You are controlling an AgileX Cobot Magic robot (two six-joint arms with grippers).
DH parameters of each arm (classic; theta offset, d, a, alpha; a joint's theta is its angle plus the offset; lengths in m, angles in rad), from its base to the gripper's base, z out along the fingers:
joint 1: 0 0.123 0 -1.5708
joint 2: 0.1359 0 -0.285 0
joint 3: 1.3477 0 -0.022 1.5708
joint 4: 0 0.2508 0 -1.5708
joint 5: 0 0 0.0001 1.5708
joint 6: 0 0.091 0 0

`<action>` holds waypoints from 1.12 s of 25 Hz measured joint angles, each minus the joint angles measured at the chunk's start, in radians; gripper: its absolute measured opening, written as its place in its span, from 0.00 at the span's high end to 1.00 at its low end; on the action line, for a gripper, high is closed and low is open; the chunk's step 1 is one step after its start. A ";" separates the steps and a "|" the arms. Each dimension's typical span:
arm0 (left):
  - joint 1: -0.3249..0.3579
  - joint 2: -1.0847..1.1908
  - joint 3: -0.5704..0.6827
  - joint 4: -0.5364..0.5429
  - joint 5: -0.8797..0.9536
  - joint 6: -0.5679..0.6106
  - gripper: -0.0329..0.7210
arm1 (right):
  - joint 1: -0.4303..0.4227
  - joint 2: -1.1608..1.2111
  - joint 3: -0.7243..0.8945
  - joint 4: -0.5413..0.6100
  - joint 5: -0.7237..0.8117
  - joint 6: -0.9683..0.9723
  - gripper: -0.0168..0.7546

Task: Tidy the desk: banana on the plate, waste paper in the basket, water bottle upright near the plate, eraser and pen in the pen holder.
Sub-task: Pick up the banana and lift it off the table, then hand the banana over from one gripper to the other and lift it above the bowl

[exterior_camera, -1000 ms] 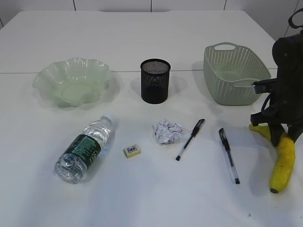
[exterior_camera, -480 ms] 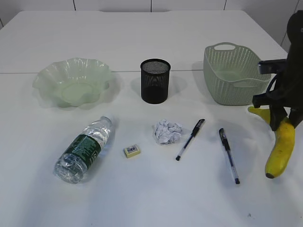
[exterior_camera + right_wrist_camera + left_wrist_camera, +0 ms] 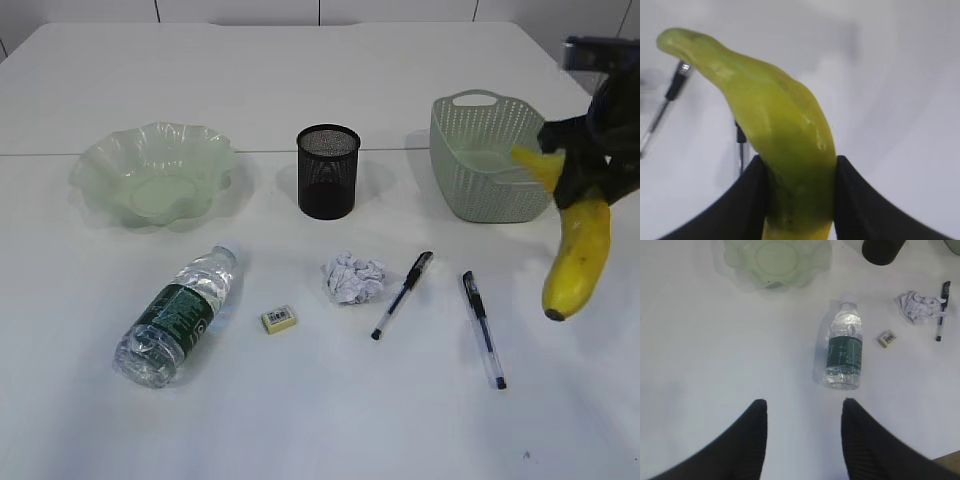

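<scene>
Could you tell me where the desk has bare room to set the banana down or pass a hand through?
Free: the plate itself, the desk behind it, and the front strip below the bottle. Crowded: the middle row of eraser, waste paper and two pens.

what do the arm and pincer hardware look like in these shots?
Left pincer: two matte black fingers, broad at the base, tapering to rounded tips, faint ribbing on the inner faces. Right pincer: the same black fingers. In the exterior view the right arm is a dark, bulky black body; no markings legible.
</scene>
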 joint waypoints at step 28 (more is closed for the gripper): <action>0.000 0.000 0.000 -0.007 0.000 0.000 0.50 | 0.000 -0.171 0.006 0.913 -0.028 -1.005 0.64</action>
